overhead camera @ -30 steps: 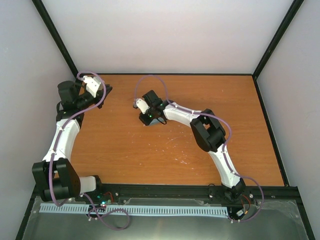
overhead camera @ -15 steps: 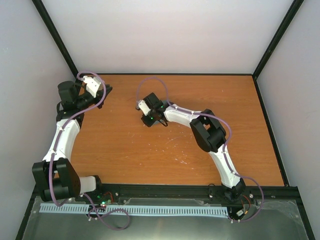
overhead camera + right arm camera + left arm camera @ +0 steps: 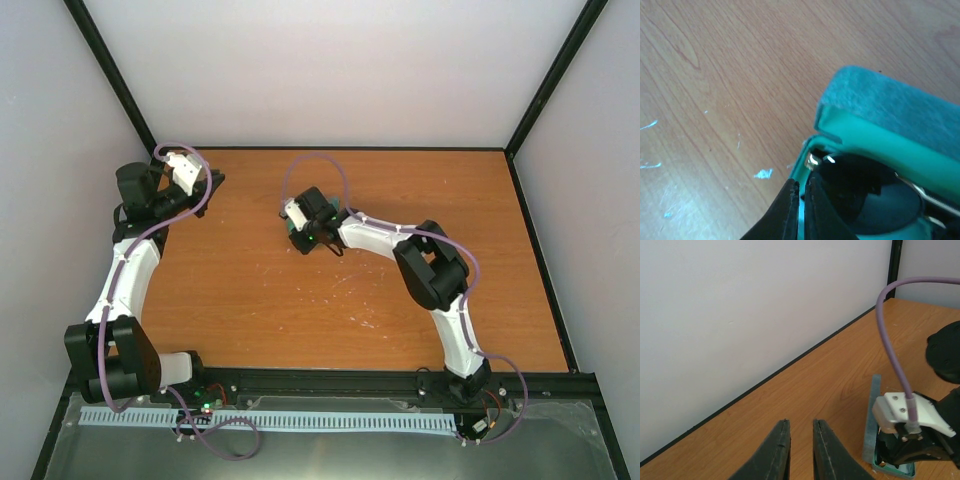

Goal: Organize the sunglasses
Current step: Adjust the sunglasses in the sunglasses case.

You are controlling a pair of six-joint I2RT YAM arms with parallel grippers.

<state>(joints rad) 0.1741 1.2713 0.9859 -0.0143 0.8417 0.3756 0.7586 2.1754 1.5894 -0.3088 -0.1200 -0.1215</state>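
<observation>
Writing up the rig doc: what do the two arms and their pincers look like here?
Both arms have white link shells with black joint housings. A lilac cable runs along each, looping free near the wrist. Left pincer: two slim, dark, tapering fingers. Right pincer: the same dark fingers, with a white block behind them where the cable plugs in. Small green lights glow at the right wrist and at the left base.

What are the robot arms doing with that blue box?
The right gripper, fingers shut, is poking into an open case in the middle of the table. The sunglasses already lie inside it, dark lenses showing, and the lid is up. The left gripper waits near the far left corner, holding nothing.
</observation>
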